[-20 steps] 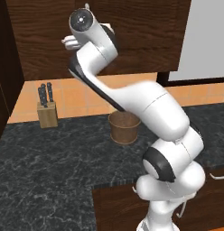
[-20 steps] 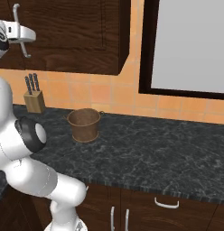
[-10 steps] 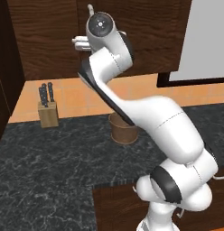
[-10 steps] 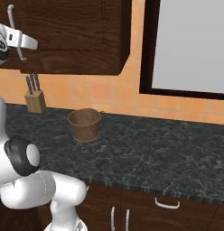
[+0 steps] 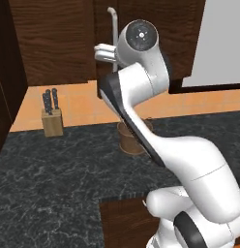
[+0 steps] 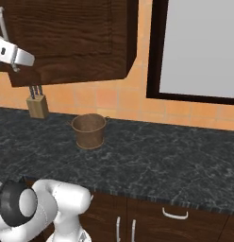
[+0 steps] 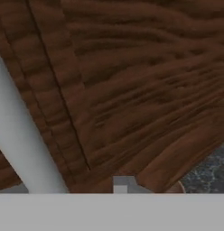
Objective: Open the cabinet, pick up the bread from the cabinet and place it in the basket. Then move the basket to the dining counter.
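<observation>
Claw (image 5: 103,52) raised to the cabinet (image 5: 59,38) door, at the long silver bar handle (image 5: 112,29). Left base view: the white fingers lie level against the lower part of the handle, touching or just in front of it; whether the jaws are apart or clamped on the bar cannot be told. Right base view: claw (image 6: 22,59) at the left edge, in front of the door (image 6: 71,38), handle (image 6: 2,21) just above it. Hand view: very close on the walnut door face (image 7: 141,90), with the bar (image 7: 23,140) running aslant at the left.

Door looks partly open; the bread inside cannot be seen.

Basket (image 6: 89,130) upright on the black marble worktop (image 6: 152,165), near its back edge, below the cabinet, partly behind the arm in the left base view (image 5: 126,140). Knife block (image 6: 37,105) stands by the wall, well left of the basket.
</observation>
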